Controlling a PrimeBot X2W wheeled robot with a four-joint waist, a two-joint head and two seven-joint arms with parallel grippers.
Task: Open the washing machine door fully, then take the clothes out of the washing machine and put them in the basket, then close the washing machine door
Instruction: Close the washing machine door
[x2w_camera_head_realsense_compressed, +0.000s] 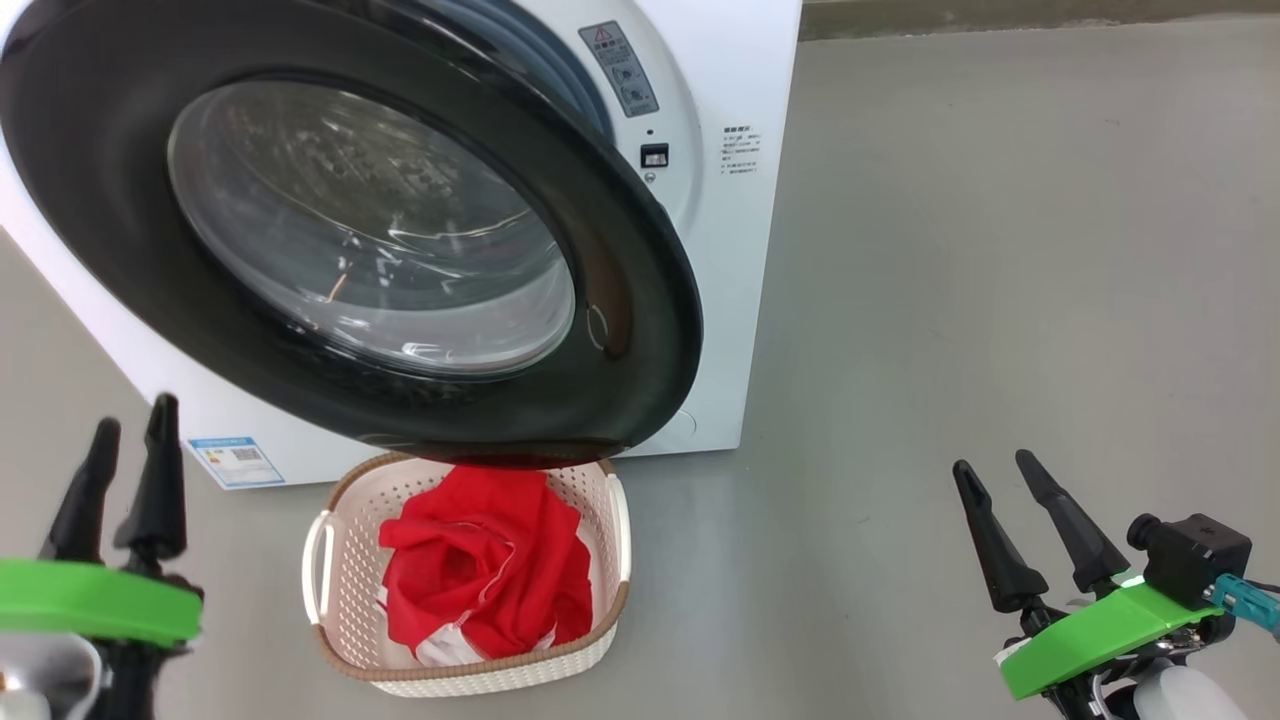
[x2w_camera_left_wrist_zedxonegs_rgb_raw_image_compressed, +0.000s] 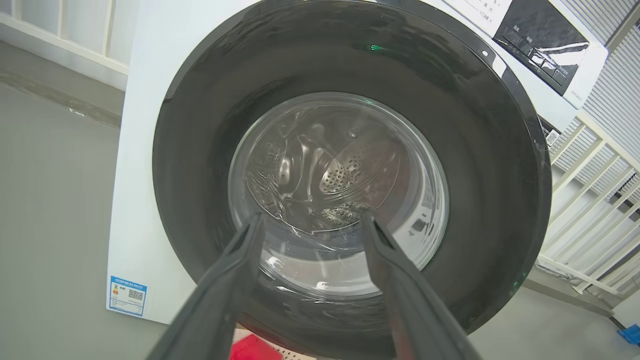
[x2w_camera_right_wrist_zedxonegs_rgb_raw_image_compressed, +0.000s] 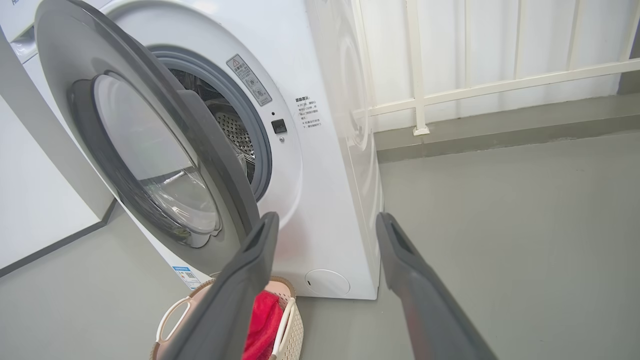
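The washing machine door (x2w_camera_head_realsense_compressed: 620, 290) with its glossy black ring stands partly open, swung out over the basket (x2w_camera_head_realsense_compressed: 345, 570); its grey outer face (x2w_camera_right_wrist_zedxonegs_rgb_raw_image_compressed: 165, 115) shows in the right wrist view. The white washing machine (x2w_camera_head_realsense_compressed: 740, 90) stands behind it, steel drum (x2w_camera_right_wrist_zedxonegs_rgb_raw_image_compressed: 232, 132) visible through the gap. Red clothes (x2w_camera_head_realsense_compressed: 480, 570) with white panels lie in the cream basket on the floor. My left gripper (x2w_camera_head_realsense_compressed: 130, 430) is open at lower left, pointing at the door's glass (x2w_camera_left_wrist_zedxonegs_rgb_raw_image_compressed: 340, 190). My right gripper (x2w_camera_head_realsense_compressed: 995, 462) is open at lower right, empty, away from the machine.
Grey floor spreads to the right of the machine. A white railing (x2w_camera_right_wrist_zedxonegs_rgb_raw_image_compressed: 420, 100) runs along the wall behind the machine. A blue label sticker (x2w_camera_head_realsense_compressed: 238, 460) sits low on the machine's front.
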